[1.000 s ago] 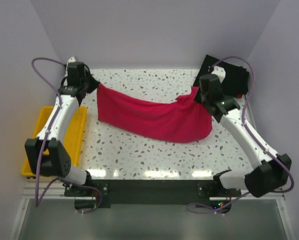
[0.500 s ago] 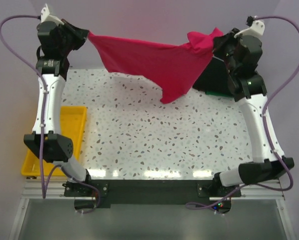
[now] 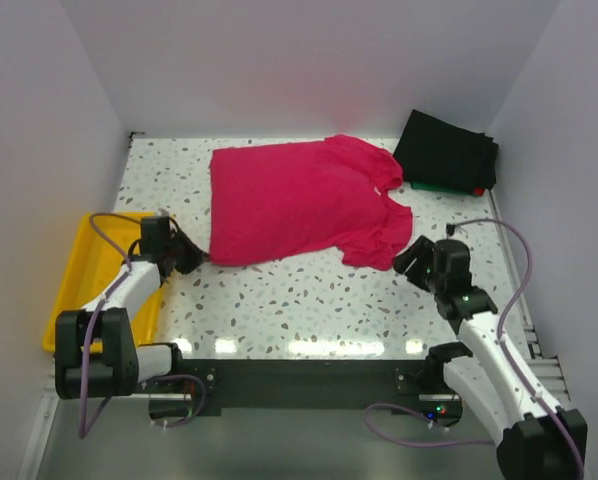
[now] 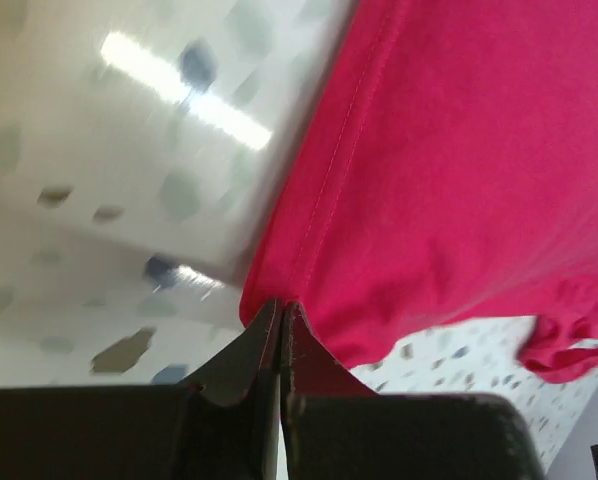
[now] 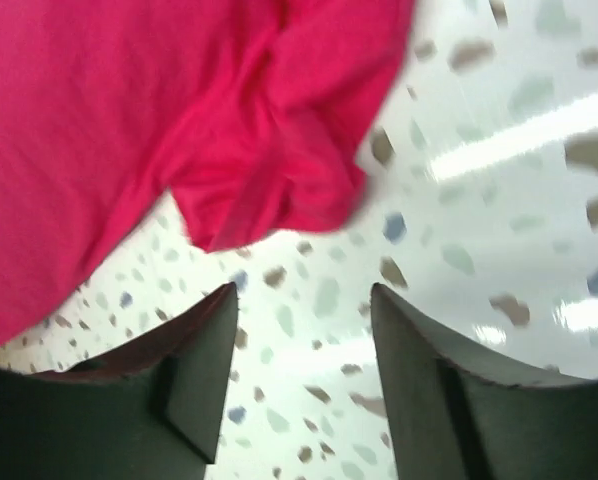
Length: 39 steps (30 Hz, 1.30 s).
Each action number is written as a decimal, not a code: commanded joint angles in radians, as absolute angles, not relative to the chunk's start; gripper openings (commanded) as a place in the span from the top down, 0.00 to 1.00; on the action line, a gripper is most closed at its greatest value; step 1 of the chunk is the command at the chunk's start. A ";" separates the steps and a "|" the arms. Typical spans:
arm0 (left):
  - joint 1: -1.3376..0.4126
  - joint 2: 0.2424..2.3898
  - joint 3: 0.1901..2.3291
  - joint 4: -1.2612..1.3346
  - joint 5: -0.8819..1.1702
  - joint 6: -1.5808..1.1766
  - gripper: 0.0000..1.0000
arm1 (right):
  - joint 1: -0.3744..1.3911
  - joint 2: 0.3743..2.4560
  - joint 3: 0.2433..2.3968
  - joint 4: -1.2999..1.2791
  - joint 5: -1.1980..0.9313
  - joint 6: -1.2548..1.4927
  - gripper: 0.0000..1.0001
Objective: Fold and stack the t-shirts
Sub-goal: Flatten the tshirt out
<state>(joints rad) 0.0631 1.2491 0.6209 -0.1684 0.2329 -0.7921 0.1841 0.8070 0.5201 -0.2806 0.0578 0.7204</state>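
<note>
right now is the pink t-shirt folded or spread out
Spread out. The pink t-shirt lies open and flat on the table, body unfolded, neck toward the right. Only its near sleeve is a little bunched.

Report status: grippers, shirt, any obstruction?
Left gripper shut on crimson t-shirt's hem corner. Right gripper open, apart from sleeve. Shirt flat, unfolded. Black stack lies apart, far right.
</note>
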 commanded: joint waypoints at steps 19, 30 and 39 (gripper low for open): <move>0.066 1.109 0.497 -0.199 0.126 -0.788 0.84 | 0.186 1.048 0.632 -0.261 0.075 0.588 0.30; 0.066 1.078 0.474 -0.221 0.110 -0.788 0.85 | 0.239 1.206 0.696 -0.227 0.094 0.552 0.30; 0.066 1.002 0.445 -0.310 0.054 -0.807 0.82 | 0.276 1.200 0.660 -0.242 0.107 0.557 0.63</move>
